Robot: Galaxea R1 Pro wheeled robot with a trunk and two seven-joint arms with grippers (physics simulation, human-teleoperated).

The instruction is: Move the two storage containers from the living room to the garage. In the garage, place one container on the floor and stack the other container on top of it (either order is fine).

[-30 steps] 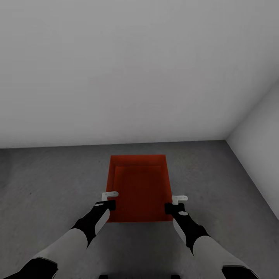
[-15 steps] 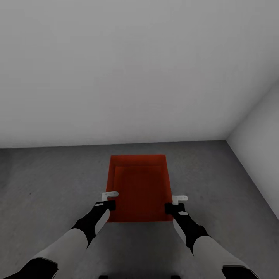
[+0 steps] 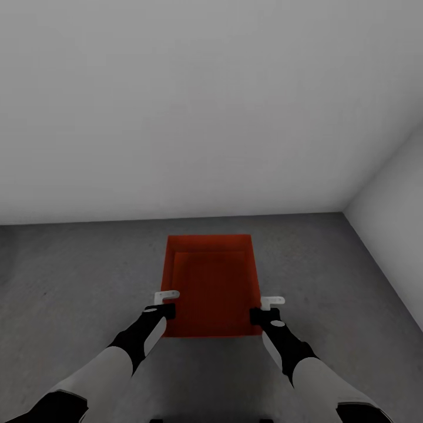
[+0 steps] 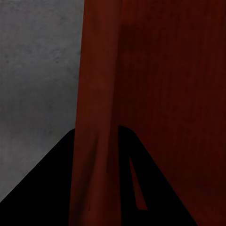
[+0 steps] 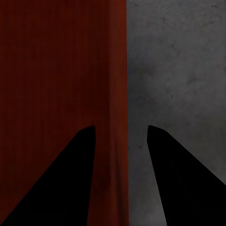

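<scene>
Garage corner, head view: one red bin (image 3: 211,285) sits on the concrete floor (image 3: 82,276) at 12 o'clock from you, near the grey walls (image 3: 176,106); whether a second bin lies nested under it cannot be told. Your left tool (image 3: 166,302) straddles the bin's 9 o'clock wall and your right tool (image 3: 265,308) its 3 o'clock wall. The wrist views add what the head view lacks: each wall (image 4: 96,103) (image 5: 117,94) runs between parted fingers, though contact is unclear. Judge the bin stiff, light, smooth-sided; grip both walls near the rim.
</scene>
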